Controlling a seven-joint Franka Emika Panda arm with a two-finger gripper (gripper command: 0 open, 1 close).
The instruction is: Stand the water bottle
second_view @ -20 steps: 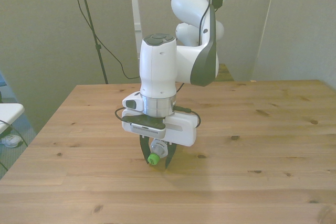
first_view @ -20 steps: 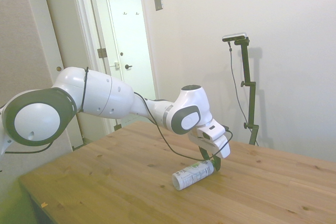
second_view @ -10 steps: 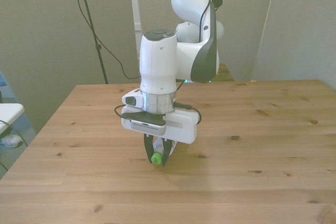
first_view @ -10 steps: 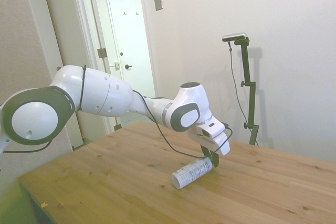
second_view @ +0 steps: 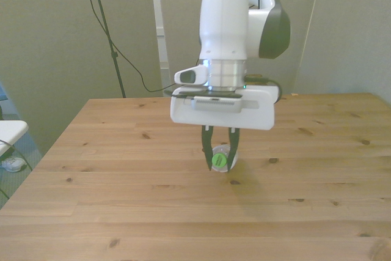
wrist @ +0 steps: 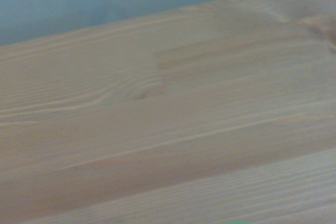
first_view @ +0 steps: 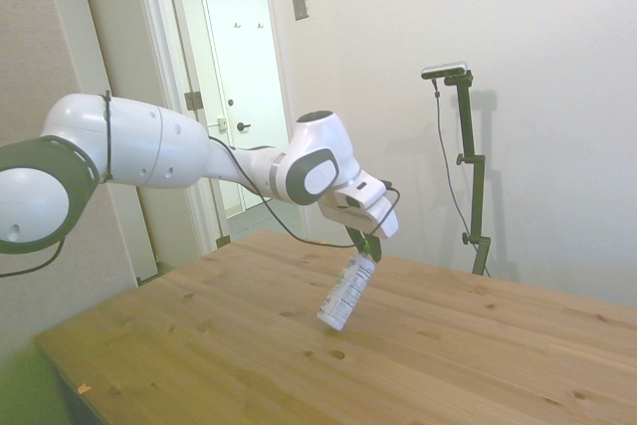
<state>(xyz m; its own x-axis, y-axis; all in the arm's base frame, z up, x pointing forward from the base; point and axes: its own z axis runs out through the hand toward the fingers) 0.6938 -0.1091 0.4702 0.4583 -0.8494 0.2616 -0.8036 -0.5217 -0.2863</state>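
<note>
Side camera off table [first_view: 498, 345] edge, mid-range — front camera opposite arm, facing it; both share tabletop. Wrist camera close on planks — blurred.

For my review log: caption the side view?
Gripper holds the water bottle by its cap end, tilted above the table.

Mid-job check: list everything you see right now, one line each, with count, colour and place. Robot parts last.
small slim plastic water bottle: one, clear with a green cap and white-and-green label, held by its cap end, tilted, base lowest, above the wooden table.
wooden table: one, light brown with knots, filling the lower part of both room views.
door: one, white, shut, behind the table in the side view.
wall plate: one, grey, high on the wall beside the door.
white Franka arm: one, white and grey, reaching over the table.
gripper: one, dark fingers shut on the bottle's cap end.
</note>
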